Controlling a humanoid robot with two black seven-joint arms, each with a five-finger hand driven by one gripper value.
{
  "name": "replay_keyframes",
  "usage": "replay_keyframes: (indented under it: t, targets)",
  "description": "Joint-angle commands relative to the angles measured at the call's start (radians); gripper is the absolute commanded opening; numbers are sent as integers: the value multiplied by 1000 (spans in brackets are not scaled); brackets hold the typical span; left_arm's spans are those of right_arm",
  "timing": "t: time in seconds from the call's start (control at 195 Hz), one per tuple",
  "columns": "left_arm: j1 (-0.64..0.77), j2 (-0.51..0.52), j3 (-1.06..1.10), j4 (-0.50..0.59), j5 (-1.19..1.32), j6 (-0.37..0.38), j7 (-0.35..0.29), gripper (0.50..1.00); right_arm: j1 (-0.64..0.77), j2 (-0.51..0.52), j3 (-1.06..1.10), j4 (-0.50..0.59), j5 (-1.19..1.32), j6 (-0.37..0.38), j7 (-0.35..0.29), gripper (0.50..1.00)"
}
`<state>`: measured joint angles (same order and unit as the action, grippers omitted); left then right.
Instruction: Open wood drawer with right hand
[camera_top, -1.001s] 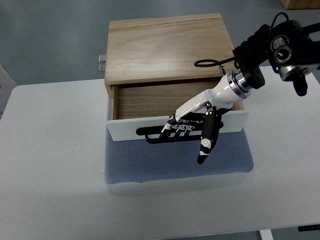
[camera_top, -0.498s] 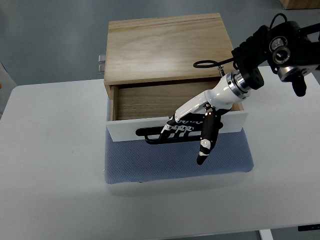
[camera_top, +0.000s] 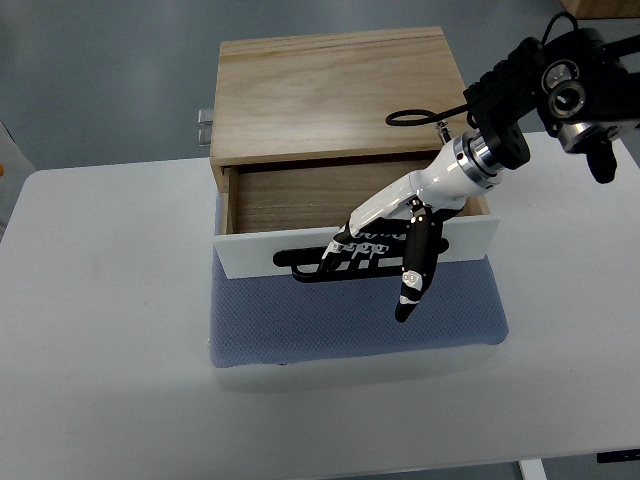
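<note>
The wood drawer (camera_top: 330, 195) is pulled partly out of its wooden box (camera_top: 335, 90), so the brown inside bottom is visible from above. Its white front panel (camera_top: 250, 255) stands toward the near side, and a black handle (camera_top: 300, 268) runs along this panel. The box stands at the far part of the desk (camera_top: 100, 330), and the open drawer hangs over a blue-grey mat (camera_top: 300, 320) that lies on the desk in front of the box.

The right robot hand (camera_top: 385, 250) comes in from the upper right and reaches down over the drawer front. Its curled fingers (camera_top: 350, 252) are hooked around the black handle, so the hand is grasping the handle. One black finger (camera_top: 412, 275) is not on the handle; it points straight down over the white panel toward the mat. The white palm lies above the inside of the drawer, and the black forearm with a thin cable loop (camera_top: 412, 118) passes over the right corner of the box.

A small metal part (camera_top: 204, 122) shows on the left side of the box.
</note>
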<state>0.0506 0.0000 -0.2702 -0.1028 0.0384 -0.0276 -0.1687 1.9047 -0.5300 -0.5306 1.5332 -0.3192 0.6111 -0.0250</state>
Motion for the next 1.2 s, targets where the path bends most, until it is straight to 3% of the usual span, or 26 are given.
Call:
replay_keyframes:
  t: [0.0, 0.857, 1.196]
  targets:
    - [0, 0, -1, 0, 0, 0, 0, 1000, -1, 2, -3, -1, -3, 0, -1, 942]
    - [0, 0, -1, 0, 0, 0, 0, 1000, 54, -71, 11, 7, -44, 0, 2, 942]
    - [0, 0, 0, 0, 0, 0, 0, 1000, 2, -229, 253, -19, -21, 0, 8, 944]
